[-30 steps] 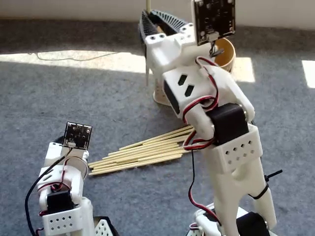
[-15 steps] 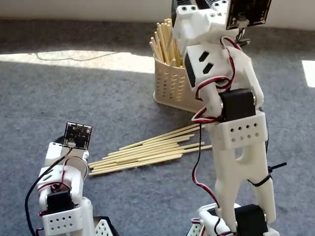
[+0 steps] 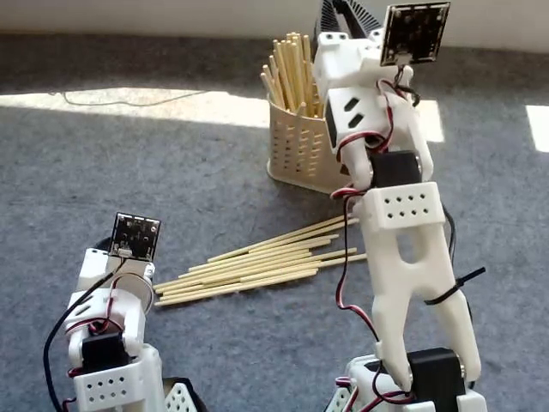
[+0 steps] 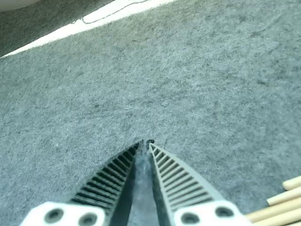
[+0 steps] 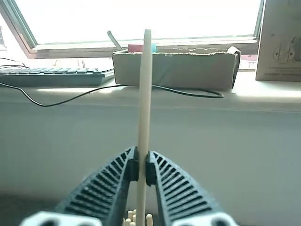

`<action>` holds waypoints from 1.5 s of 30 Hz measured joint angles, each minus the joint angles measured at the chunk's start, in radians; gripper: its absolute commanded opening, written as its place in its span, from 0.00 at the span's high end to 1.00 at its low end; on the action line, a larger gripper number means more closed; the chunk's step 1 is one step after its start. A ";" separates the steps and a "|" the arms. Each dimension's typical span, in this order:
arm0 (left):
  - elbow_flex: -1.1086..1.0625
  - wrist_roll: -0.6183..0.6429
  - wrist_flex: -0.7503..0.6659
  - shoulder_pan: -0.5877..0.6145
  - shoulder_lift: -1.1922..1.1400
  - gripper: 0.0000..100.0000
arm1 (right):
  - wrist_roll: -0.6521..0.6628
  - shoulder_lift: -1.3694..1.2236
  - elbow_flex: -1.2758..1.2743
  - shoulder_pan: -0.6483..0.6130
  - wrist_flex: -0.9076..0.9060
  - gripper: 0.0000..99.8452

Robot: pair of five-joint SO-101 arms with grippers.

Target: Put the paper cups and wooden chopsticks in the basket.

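Grey carpet (image 3: 197, 172); cream perforated basket (image 3: 296, 153); tan chopsticks (image 3: 257, 266); black ribbed right end effector (image 5: 142, 164).

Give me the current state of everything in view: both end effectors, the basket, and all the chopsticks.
Left end effector: shut, empty, over the carpet.
Right end effector: shut on one chopstick.
Held chopstick: clamped between the jaws, above the basket.
Basket: upright on the carpet.
Basket chopsticks: standing on end inside the basket.
Loose chopsticks: lying flat on the carpet, not yet in the basket.
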State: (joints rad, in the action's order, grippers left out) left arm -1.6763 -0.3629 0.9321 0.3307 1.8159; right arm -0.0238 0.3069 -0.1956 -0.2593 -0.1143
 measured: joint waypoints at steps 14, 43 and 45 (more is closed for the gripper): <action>0.000 0.000 0.000 0.000 0.000 0.96 | 0.000 -0.002 -0.170 0.012 0.130 1.00; 0.000 0.000 0.000 0.000 0.000 0.96 | 0.135 0.397 -0.327 -0.018 -0.400 0.88; 0.000 0.000 0.000 0.000 0.000 0.96 | 0.135 0.445 -0.327 -0.018 -0.470 0.95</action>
State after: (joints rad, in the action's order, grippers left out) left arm -1.6763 -0.3629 0.9321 0.3307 1.8159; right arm 0.1112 0.7518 -0.5224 -0.2777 -0.5838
